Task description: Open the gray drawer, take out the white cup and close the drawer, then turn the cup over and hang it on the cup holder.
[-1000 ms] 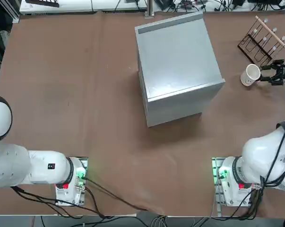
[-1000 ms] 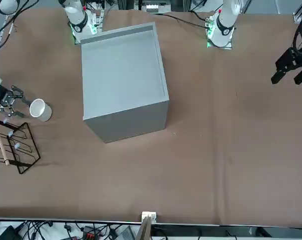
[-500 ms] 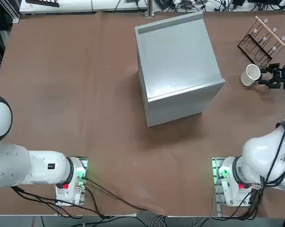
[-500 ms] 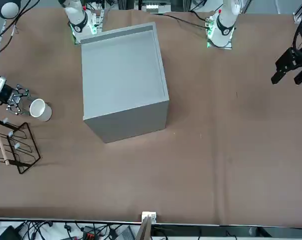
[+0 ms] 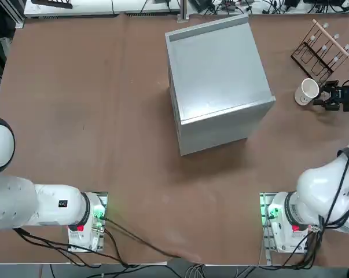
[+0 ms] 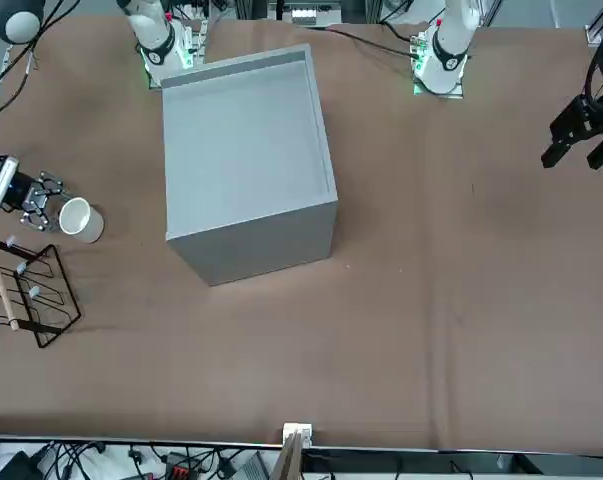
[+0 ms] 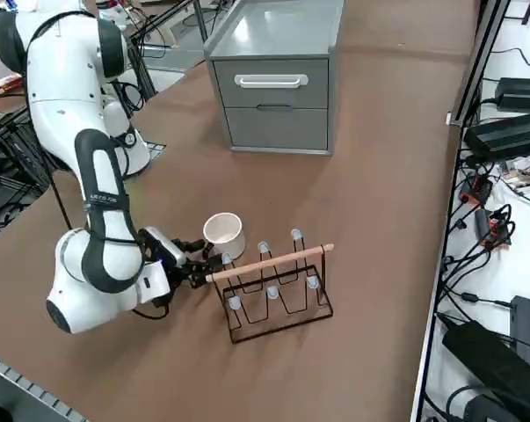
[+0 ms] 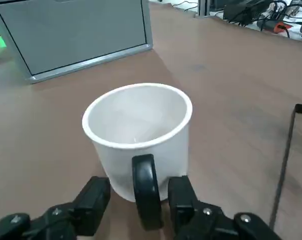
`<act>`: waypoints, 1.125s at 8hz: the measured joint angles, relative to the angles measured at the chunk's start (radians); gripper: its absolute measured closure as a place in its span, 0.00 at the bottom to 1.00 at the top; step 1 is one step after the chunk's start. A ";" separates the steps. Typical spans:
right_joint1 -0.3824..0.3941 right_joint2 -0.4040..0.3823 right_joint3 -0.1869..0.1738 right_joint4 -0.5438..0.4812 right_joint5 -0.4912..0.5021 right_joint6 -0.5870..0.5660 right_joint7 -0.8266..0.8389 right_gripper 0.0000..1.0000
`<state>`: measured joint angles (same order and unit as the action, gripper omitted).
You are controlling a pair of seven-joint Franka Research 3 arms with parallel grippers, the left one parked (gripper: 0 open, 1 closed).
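White cup [image 8: 140,145] being flanked by open fingers [image 8: 93,200]

The plain cup is standing mouth up, its black handle [image 8: 147,192] being straddled by the parted fingers of the right gripper [image 8: 139,184]. It is being seen near the right edge of the worktop [image 5: 133,202], in the far half. Toward the far right corner, the dark wire cup holder [image 5: 331,39] is standing just beside the cup, its pale rod being held up above it. Bare worktop is separating the cup from the gray cabinet [image 5: 220,69], whose drawers [image 7: 273,83] are sitting shut. Broader open room is extending toward the left edge.
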<state>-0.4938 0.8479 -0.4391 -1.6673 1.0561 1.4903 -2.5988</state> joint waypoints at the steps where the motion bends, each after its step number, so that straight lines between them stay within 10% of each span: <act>1: -0.001 0.000 0.000 0.003 0.001 0.000 -0.001 0.40; 4: -0.003 -0.004 0.000 0.051 0.003 -0.016 0.039 0.81; 9: 0.003 -0.218 -0.040 0.106 -0.301 -0.051 0.283 0.81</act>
<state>-0.4910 0.6301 -0.4791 -1.5613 0.7555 1.4397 -2.3162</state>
